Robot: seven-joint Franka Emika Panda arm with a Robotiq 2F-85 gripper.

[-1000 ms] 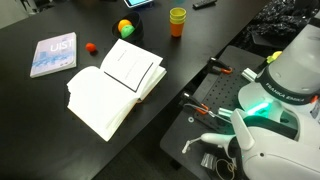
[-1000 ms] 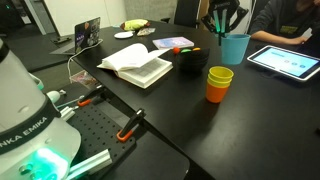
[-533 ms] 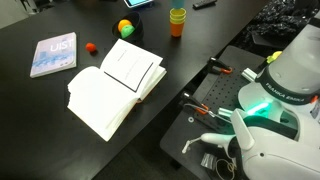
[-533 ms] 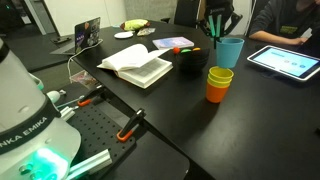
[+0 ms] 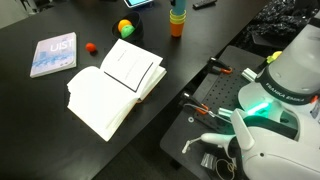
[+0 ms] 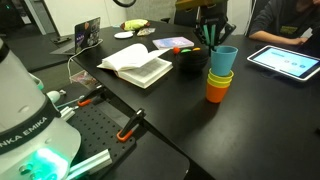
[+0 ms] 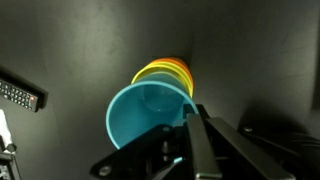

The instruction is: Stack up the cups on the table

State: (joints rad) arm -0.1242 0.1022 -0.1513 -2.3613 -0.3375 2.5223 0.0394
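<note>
My gripper point(image 6: 213, 32) is shut on the rim of the light blue cup point(image 6: 223, 59) and holds it just above a stack of yellow cups in an orange cup point(image 6: 218, 86) on the black table point(image 6: 255, 125). I cannot tell whether the blue cup touches the stack. In an exterior view the stack point(image 5: 177, 24) stands well in from the table edges with the blue cup point(image 5: 177, 7) over it. In the wrist view the blue cup point(image 7: 145, 112) sits against my fingers point(image 7: 195, 140), with the yellow and orange rims point(image 7: 168, 70) right behind it.
An open book point(image 5: 115, 85) lies mid-table, a closed blue book point(image 5: 53, 53) beside it, and a yellow-green ball point(image 5: 125, 27) near the stack. A tablet point(image 6: 285, 60) and a black object point(image 6: 188, 63) flank the stack. The base plate with tools point(image 5: 215, 110) is near me.
The gripper has moved the light blue cup slightly sideways above the stack and lowered it towards the yellow cups.
</note>
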